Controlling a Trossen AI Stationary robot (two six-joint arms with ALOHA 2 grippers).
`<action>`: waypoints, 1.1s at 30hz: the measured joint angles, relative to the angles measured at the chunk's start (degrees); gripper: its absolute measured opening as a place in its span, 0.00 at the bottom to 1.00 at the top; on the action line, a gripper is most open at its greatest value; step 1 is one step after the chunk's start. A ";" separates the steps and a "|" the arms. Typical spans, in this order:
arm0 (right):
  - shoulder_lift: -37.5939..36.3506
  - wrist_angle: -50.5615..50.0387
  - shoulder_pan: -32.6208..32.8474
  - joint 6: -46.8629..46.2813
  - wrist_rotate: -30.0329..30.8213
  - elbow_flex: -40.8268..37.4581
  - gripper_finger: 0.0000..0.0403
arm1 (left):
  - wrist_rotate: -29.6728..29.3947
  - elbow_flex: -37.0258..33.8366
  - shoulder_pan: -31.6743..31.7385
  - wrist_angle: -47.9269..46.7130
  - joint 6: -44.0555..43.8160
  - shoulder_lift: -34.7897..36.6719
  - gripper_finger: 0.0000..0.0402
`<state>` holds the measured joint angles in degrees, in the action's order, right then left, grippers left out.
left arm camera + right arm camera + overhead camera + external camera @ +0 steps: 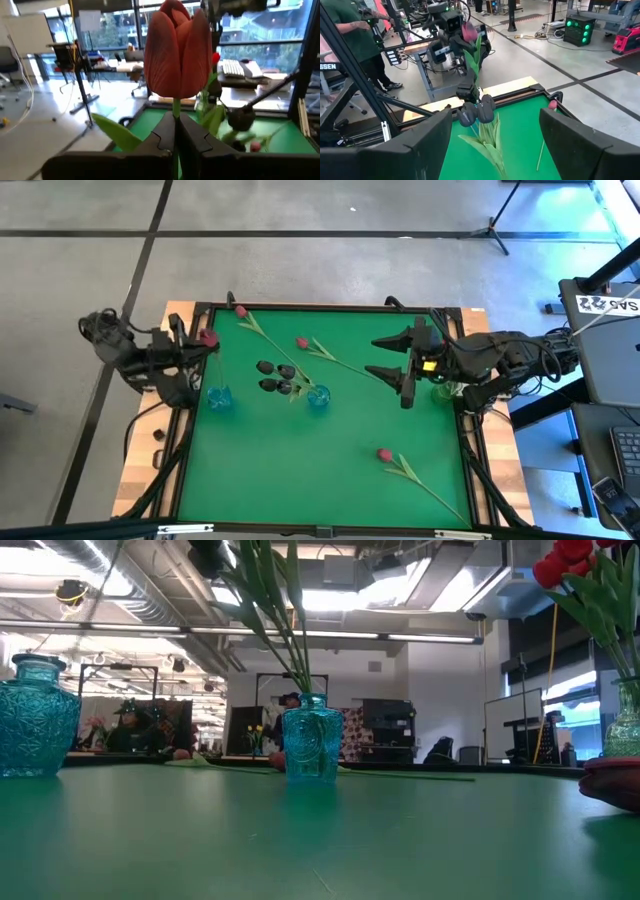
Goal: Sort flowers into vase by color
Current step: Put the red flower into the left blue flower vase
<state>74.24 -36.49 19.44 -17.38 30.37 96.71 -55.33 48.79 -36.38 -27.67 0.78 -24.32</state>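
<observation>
My left gripper (205, 345) hovers at the table's far left, shut on a red tulip (175, 50). Just on its near side a blue vase (220, 397) stands without flowers. A second blue vase (318, 397) mid-table holds black tulips (272, 376). At the right edge a pale vase (625, 725) holds red tulips (565, 565). Three loose tulips lie flat on the green mat: two at the far side (240, 310) (302, 342), one near the front right (383, 453). My right gripper (393, 360) hangs open to the right of the black tulips, holding nothing. My left gripper pinches the red tulip's green stem (176, 117) between its two fingers, a short way below the bud. The fingers come in level and lie across the stem. The tulip is lifted clear of the table, bud up, with its leaves rising above the gripper.
A raised dark rim (320, 307) frames the green mat. The near half of the mat is bare apart from the front-right tulip. People and workshop equipment show beyond the table's far side (130, 725).
</observation>
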 joint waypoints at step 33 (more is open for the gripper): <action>0.00 -3.08 0.02 -4.97 -5.60 0.00 0.77 | 7.35 -5.99 -0.01 -11.75 -32.59 0.44 0.11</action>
<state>74.24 -39.57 19.46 -22.35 24.77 96.71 -47.98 42.79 -36.39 -39.42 -31.81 -23.88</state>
